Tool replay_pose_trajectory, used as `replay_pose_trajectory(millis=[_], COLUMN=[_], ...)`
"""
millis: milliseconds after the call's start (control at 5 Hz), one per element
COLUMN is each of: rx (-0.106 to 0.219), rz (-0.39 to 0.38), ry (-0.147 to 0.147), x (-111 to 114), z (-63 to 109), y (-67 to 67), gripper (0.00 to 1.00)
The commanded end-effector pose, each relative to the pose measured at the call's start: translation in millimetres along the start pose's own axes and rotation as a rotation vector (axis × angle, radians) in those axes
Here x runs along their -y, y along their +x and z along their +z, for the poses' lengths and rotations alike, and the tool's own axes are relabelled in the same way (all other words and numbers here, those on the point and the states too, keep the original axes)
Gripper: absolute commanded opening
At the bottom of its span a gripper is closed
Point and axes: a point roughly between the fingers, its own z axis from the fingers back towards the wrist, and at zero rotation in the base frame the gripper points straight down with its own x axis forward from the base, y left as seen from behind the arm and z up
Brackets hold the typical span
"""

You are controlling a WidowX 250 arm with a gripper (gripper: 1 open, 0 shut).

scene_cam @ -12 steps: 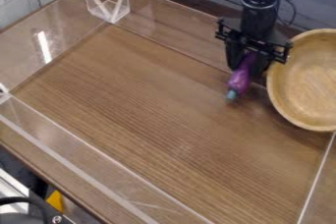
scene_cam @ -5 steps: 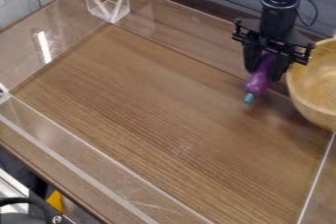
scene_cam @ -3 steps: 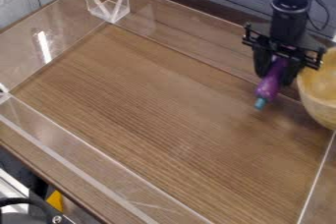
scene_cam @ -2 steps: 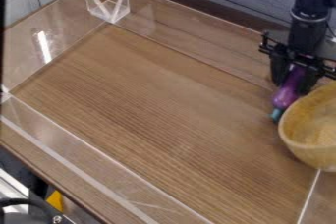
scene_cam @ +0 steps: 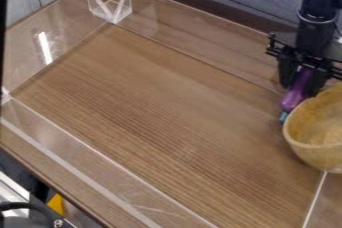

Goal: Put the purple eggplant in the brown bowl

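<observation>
One gripper (scene_cam: 303, 80) pinches the purple eggplant (scene_cam: 293, 98) upright, stem down, just beside the brown bowl's (scene_cam: 318, 132) far rim, presumably poised for carrying it over.

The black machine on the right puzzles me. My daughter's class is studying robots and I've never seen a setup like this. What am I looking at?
That black machine is a robot arm, and the part at its lower end is its gripper, a pair of fingers that pinch things. There is only one picture of this moment, taken by a camera that looks down at the table from above and to one side.

The surface is a wooden table with low clear plastic walls around it. At the right edge sits a light wooden bowl, the brown bowl, partly cut off by the frame.

The gripper points down and is shut on the purple eggplant, a small toy. The toy hangs from the fingers beside the bowl's left rim, its teal stem end lowest. It is not in the bowl yet.
</observation>
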Motion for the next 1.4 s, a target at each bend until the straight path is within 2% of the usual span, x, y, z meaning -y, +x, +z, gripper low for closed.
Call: replay_pose_trajectory(millis=[0,1200], rx=[0.062,0.078], rz=[-0.012,-0.001], ry=[-0.021,-0.056], x=[9.9,21.3], z=[19.4,18.2], y=[4.8,4.8], gripper=[0.00,0.00])
